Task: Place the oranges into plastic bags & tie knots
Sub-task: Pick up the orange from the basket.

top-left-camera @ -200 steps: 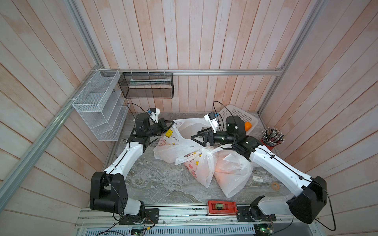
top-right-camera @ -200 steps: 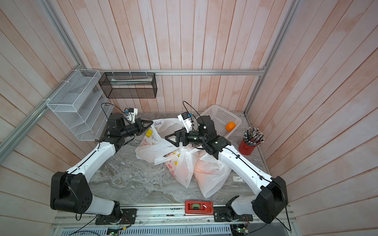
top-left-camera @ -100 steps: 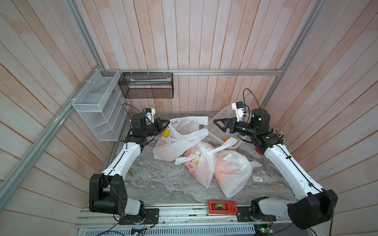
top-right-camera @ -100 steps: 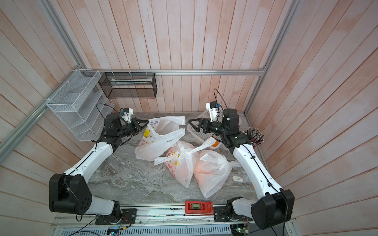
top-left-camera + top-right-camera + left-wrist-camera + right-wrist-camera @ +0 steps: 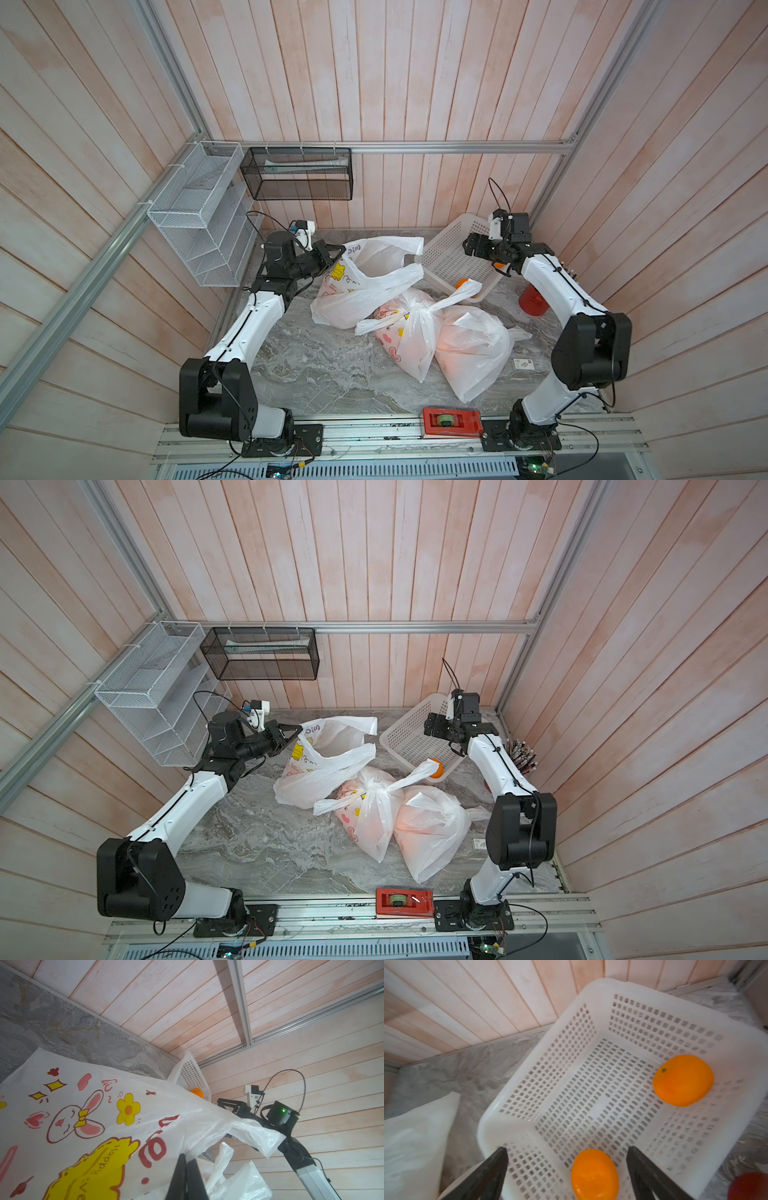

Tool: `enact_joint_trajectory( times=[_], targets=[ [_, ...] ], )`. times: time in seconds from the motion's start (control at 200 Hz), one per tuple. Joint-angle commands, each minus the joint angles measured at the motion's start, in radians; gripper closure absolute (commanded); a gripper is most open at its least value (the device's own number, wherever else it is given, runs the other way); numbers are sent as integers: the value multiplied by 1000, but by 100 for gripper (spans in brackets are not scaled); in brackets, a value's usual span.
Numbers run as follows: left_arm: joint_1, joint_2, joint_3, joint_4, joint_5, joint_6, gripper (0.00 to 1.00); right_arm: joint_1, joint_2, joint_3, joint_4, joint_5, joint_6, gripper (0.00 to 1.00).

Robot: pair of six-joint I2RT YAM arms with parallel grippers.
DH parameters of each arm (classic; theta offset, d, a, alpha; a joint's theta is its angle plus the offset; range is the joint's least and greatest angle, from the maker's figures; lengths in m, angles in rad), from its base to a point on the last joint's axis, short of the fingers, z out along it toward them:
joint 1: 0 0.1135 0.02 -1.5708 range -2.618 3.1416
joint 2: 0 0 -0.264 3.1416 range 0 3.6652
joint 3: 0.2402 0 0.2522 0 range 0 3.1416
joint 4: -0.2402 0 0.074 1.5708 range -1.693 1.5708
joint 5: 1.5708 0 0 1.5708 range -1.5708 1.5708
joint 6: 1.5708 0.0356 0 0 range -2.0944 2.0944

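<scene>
A printed plastic bag point(image 5: 365, 274) lies open at the back of the table, and my left gripper point(image 5: 187, 1159) is shut on its rim, holding the mouth up. In front of it lie two filled bags point(image 5: 409, 336) point(image 5: 473, 349); the nearer one has a knot point(image 5: 415, 313) with strap ends sticking out. My right gripper point(image 5: 566, 1150) hangs open over the white basket point(image 5: 591, 1001). Two oranges sit inside the basket: one point(image 5: 595, 1174) lies between and below the fingers, the other point(image 5: 683, 1080) lies farther off. In the top right view only one orange point(image 5: 435, 771) shows, partly behind a strap.
A red cup of pens point(image 5: 521, 750) stands right of the basket, close to my right forearm. A white wire shelf point(image 5: 199, 232) and a black mesh box point(image 5: 297, 172) hang on the walls at the back left. A red tool point(image 5: 451, 422) sits on the front rail.
My right arm has swung from above the bags to the back right and now hangs over the basket. My left gripper keeps its hold on the bag rim and has shifted slightly left.
</scene>
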Motion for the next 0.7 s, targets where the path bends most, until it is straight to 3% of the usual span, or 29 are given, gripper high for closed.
enact_joint_trajectory(
  times=[0.0,0.205,0.475,0.695],
  targets=[
    [4,-31,-16,-7,24,29,100,-5,86,96,-89,179,-67,8],
    [4,-30,-9,-17,22,34,100,-30,290,270,-184,354,-113,5],
    [4,-24,2,-36,23,47,100,-69,503,499,-276,429,-142,2],
    [3,-16,7,-53,22,60,100,-79,656,675,-377,415,-163,2]
  ],
)
